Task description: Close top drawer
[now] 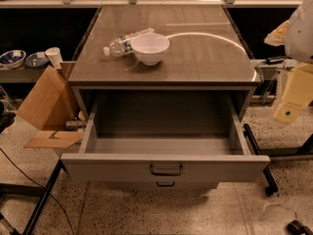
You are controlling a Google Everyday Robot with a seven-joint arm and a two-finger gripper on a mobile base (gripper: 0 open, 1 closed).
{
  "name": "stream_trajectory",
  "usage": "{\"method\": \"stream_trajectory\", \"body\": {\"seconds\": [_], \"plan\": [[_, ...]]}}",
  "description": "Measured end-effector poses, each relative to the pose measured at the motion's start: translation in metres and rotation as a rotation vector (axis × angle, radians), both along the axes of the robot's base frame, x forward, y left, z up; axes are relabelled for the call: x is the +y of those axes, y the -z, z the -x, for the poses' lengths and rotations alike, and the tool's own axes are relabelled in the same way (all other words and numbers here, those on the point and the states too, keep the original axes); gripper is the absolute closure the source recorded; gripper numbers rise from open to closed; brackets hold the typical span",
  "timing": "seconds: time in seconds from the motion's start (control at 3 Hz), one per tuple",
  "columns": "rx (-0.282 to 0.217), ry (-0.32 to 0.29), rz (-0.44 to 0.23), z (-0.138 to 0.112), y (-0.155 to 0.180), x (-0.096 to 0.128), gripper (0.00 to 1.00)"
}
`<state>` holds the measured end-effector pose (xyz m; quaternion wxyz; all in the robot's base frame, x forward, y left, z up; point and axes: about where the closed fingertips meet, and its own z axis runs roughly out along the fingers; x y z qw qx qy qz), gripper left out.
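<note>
Camera view: the large, deep grey metal top drawer (107, 168) stood pulled out toward the near side, front awaiting a push; the cream-coloured gripper (292, 99) hung at the right, well apart from it, grip state impossible to tell; closing not yet begun.

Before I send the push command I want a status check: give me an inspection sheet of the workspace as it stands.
Surface: cabinet top, flat, carrying two items.
Job's things: top drawer pulled far out, nothing seen inside; handle unobstructed.
Clutter: white bowl upright on the cabinet top; plastic bottle lying on its side beside it.
Gripper: gripper at the right edge, off to the side of the drawer, touching nothing.
Cables: dark cable trailing on the floor at left.
Surroundings: open cardboard box left of the cabinet; small bowls on a left shelf.
</note>
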<state>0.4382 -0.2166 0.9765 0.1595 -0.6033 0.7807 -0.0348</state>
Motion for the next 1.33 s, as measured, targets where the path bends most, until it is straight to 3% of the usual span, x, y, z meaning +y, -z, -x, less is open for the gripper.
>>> {"method": "stream_trajectory", "body": {"seconds": [0.67,1.33], "plan": [[-0.003,-0.025,0.015,0.001,-0.002,0.005,0.00],[0.022,-0.079,0.021,0.010,0.025,0.016,0.00]]}}
